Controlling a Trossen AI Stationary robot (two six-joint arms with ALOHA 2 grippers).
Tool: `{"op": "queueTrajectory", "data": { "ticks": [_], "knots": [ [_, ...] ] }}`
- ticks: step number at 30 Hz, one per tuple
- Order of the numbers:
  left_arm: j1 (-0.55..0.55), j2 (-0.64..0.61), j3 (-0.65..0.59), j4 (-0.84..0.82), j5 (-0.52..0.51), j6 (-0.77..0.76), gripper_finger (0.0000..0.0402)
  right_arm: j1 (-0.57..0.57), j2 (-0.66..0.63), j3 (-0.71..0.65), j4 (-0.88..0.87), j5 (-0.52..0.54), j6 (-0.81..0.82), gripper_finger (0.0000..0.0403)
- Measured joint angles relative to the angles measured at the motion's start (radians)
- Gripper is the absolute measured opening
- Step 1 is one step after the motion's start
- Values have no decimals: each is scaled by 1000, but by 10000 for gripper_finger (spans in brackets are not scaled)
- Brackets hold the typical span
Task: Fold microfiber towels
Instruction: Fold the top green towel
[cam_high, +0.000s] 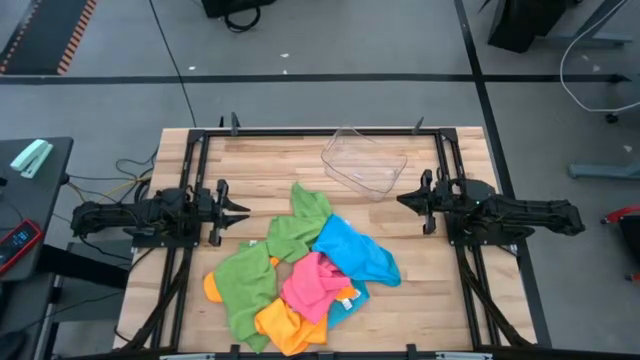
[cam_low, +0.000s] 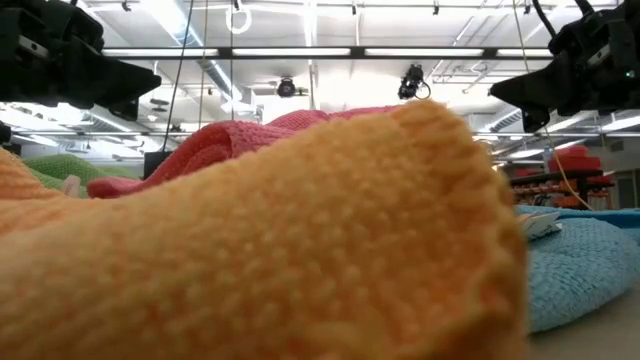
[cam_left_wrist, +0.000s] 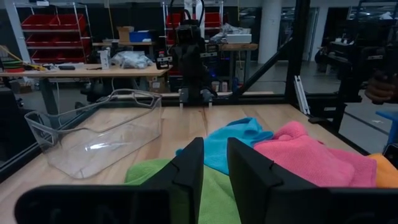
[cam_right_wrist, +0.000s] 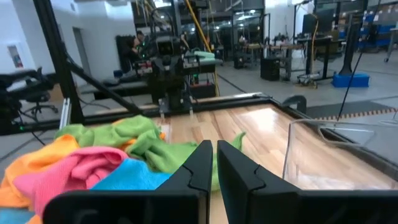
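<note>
Several microfiber towels lie crumpled in one overlapping heap on the wooden table: a green one (cam_high: 300, 225) at the far side, a second green one (cam_high: 245, 285) at the left, a sky blue one (cam_high: 355, 250) at the right, a pink one (cam_high: 315, 280) in the middle and an orange one (cam_high: 285, 325) at the near edge. My left gripper (cam_high: 243, 211) hovers level at the heap's left with a narrow gap between its fingers (cam_left_wrist: 215, 168) and nothing in it. My right gripper (cam_high: 402, 200) hovers level at the heap's right, shut (cam_right_wrist: 214, 165).
A clear plastic tray (cam_high: 365, 160) stands on the far right part of the table, between the heap and the far edge. Black frame rails (cam_high: 190, 160) run along the table's left, right and far sides. Bare wood (cam_high: 260, 165) shows left of the tray.
</note>
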Motion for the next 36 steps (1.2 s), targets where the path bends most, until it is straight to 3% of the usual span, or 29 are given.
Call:
{"op": "queueTrajectory", "data": {
  "ticks": [12,16,25,36],
  "knots": [
    [0,0,0,2,0,0,86,0,0,0,10,1,172,33],
    [0,0,0,3,0,0,81,5,0,0,-12,-44,256,33],
    [0,0,0,3,0,0,88,89,0,0,-51,-82,298,33],
    [0,0,0,2,-1,-1,80,183,0,0,16,-16,314,33]
  ]
}}
